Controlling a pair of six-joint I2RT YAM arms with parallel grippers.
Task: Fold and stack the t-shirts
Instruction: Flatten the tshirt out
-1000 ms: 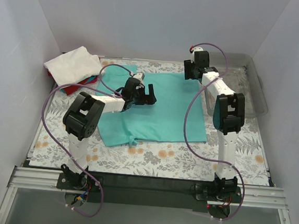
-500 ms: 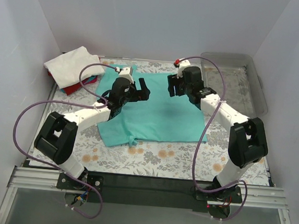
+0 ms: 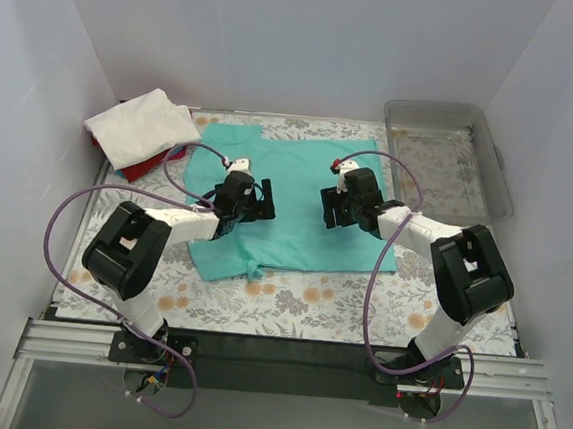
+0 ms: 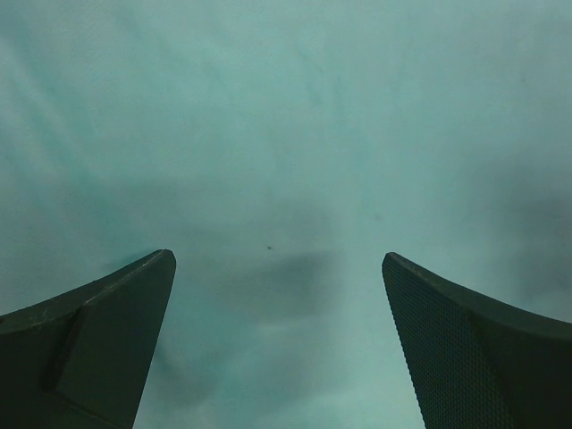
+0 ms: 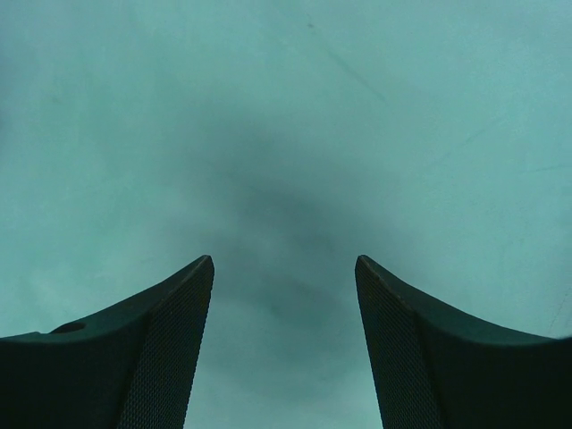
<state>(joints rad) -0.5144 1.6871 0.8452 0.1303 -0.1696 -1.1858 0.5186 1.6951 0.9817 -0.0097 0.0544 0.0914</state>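
A teal t-shirt [image 3: 301,226] lies spread flat in the middle of the table. My left gripper [image 3: 265,200] is low over its left half, open, with only teal cloth [image 4: 268,134] between its fingers [image 4: 107,331]. My right gripper [image 3: 328,207] is low over the right half, also open, and teal fabric [image 5: 286,116] fills its view too. The two grippers face each other across the shirt's middle. At the back left a folded white t-shirt [image 3: 142,127] tops a pile, with a red one [image 3: 148,165] and a bit of blue [image 3: 119,173] under it.
A clear grey plastic tray [image 3: 492,162] stands at the back right. The table wears a floral cloth [image 3: 358,311]. White walls close in the left, back and right sides. Purple cables loop from both arms.
The right arm has come down a little. The left gripper moved in over the shirt's left half. The right gripper swung from the back right corner to its right half.
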